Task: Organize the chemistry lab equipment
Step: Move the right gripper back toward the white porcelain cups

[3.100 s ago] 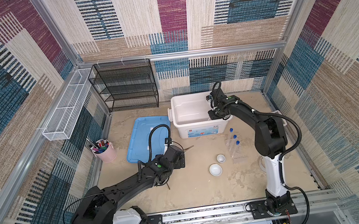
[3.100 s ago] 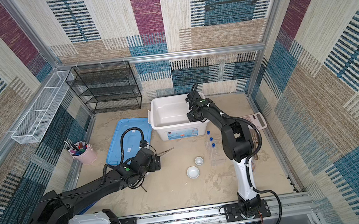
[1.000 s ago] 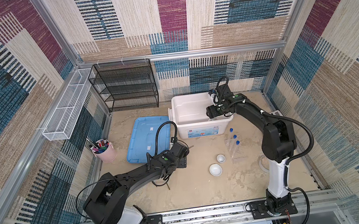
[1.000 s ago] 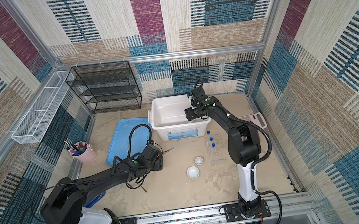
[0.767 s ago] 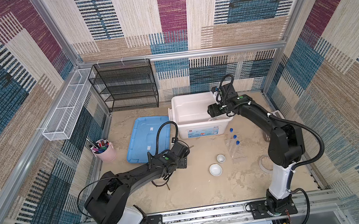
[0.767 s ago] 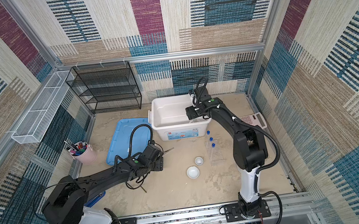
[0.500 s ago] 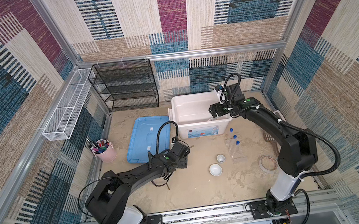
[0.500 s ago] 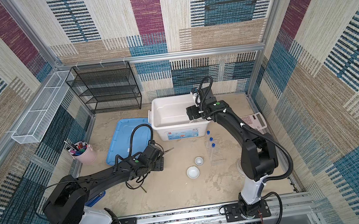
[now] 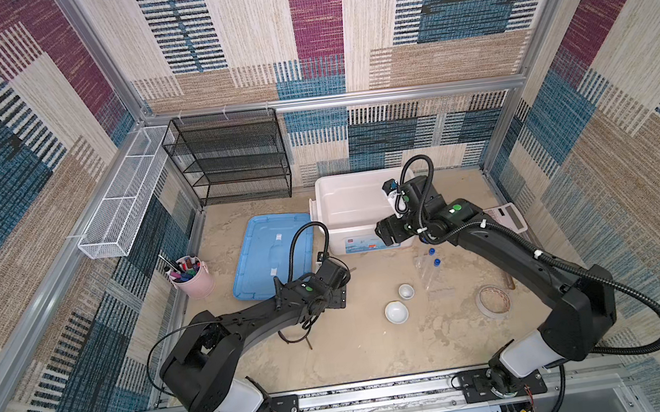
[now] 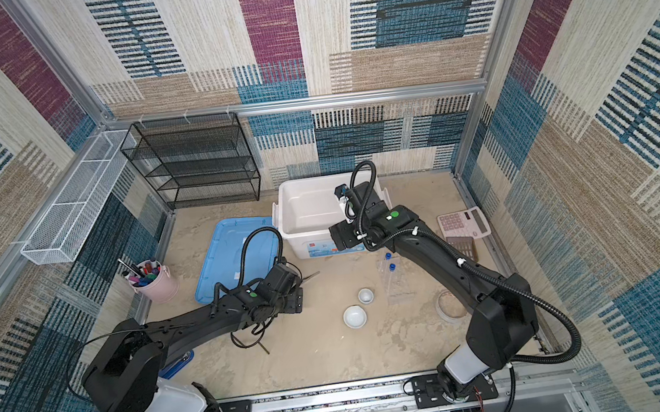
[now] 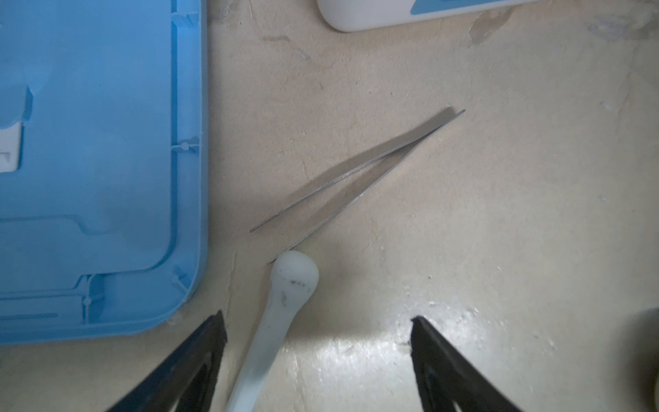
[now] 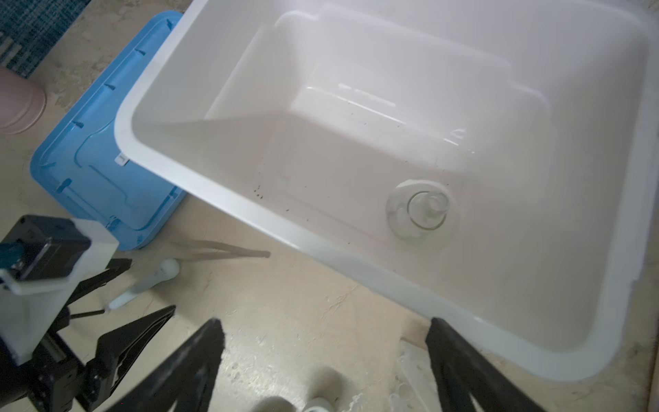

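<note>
Right now I see my left gripper [image 11: 316, 317] open astride the white pestle [image 11: 285, 296], clear of it, tweezers [image 11: 356, 171] at its head, ten o'clock from the larger white dish [image 9: 397, 313], while my right gripper [image 12: 323, 321] hangs open over the near rim of the white bin [image 12: 356, 274] at the table's twelve o'clock, glass flask [image 12: 422, 208] on its floor.

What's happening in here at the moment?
The left gripper, jaws open, hovers over the white pestle, which lies beside the tweezers and the blue lid; nothing is gripped yet. The right gripper, also open and empty, hangs at the front edge of the white bin, where the small glass flask already sits. The two white dishes and the blue-capped test tubes are out on the table.
</note>
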